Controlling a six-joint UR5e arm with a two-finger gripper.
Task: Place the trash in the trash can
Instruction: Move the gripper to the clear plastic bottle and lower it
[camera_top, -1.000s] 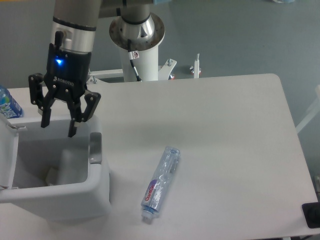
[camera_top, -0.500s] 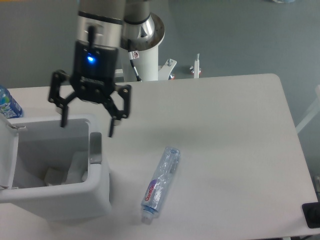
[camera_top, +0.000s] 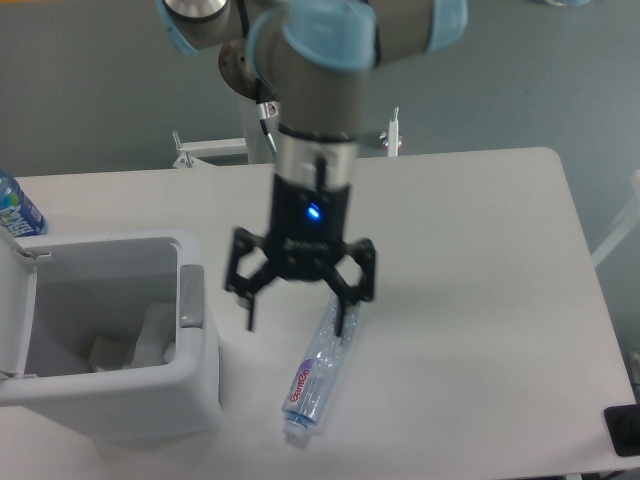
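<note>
Holding a crumpled wrapper (camera_top: 105, 350), the trash can (camera_top: 110, 405) sits beside the wide-open, empty pincer (camera_top: 297, 318).

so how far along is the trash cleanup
Done: a crumpled wrapper already lies inside the trash can. In hand: nothing yet; the gripper is open, above the table by the upper end of the crushed bottle. Left: grasp that bottle, which lies on the table beside the can, and drop it in.

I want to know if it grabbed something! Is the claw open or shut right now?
Gripper: open, holding nothing, above the crushed bottle.
</note>
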